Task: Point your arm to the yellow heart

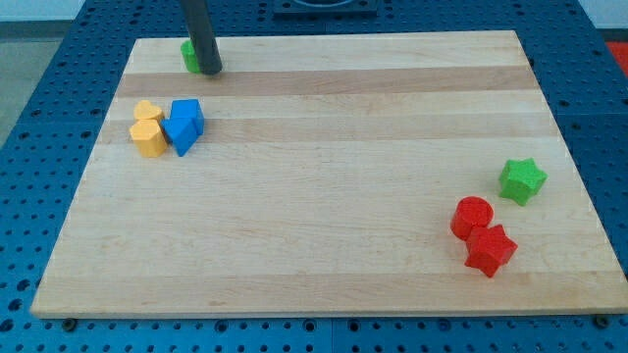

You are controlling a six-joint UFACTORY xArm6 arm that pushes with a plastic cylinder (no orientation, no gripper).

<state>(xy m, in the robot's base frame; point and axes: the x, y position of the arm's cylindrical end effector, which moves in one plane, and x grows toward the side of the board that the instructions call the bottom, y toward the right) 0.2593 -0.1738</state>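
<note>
My tip (211, 71) is near the view's top left, touching a small green block (189, 56) partly hidden behind the rod. Below it, two yellow blocks stand one above the other. The upper one (147, 111) looks heart-like and the lower one (149, 138) is blockier. A blue block (183, 125) touches their right side. The tip stands above and to the right of the yellow blocks, well apart from them.
A green star (522, 180) sits near the board's right edge. A red cylinder (472, 216) and a red star (490, 249) touch each other at the lower right. The wooden board (324, 196) lies on a blue perforated table.
</note>
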